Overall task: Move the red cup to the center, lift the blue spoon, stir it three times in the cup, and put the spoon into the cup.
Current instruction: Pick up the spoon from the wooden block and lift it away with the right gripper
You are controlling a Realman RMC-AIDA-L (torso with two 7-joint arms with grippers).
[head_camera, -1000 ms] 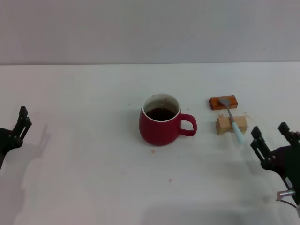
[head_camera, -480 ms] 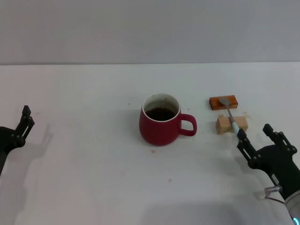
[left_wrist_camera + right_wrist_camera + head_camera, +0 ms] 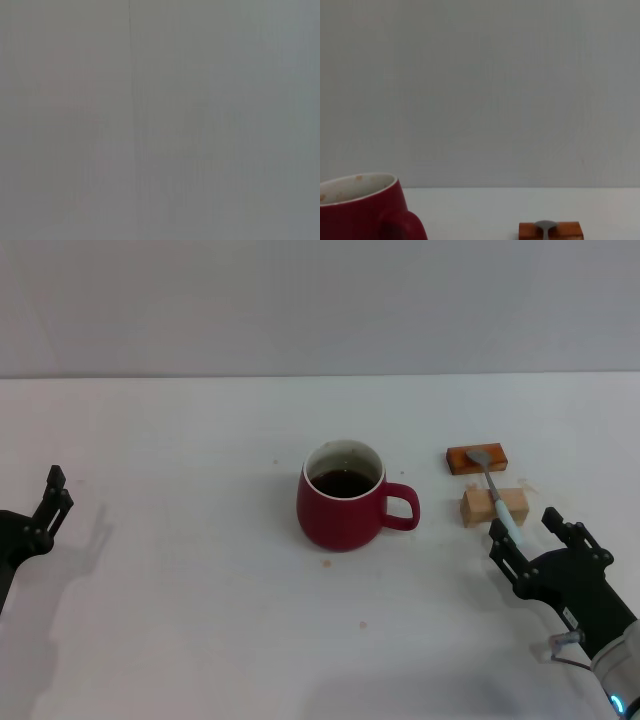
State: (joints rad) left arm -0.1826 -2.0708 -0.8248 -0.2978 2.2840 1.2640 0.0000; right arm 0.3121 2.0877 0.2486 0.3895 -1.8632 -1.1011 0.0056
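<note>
Red cup point(image 3: 343, 502): in the middle of the table point(image 3: 180, 620), handle toward the spoon.
Blue spoon point(image 3: 497, 500): lying across two wooden blocks point(image 3: 494, 506).
Right gripper point(image 3: 530, 538): fingers wide apart, around the spoon's handle tip.
Left gripper point(image 3: 52, 502): far left; fingers hard to tell.

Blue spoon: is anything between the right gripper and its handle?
Nothing visible. The open right gripper is around the handle end of the slim pale-blue-handled metal spoon, which lies across the orange-brown wooden block and tan wooden block.

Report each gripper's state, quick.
Left gripper: open, empty, parked at the table's left edge.
Right gripper: open, empty, fingers around the tip of the blue spoon handle.
</note>
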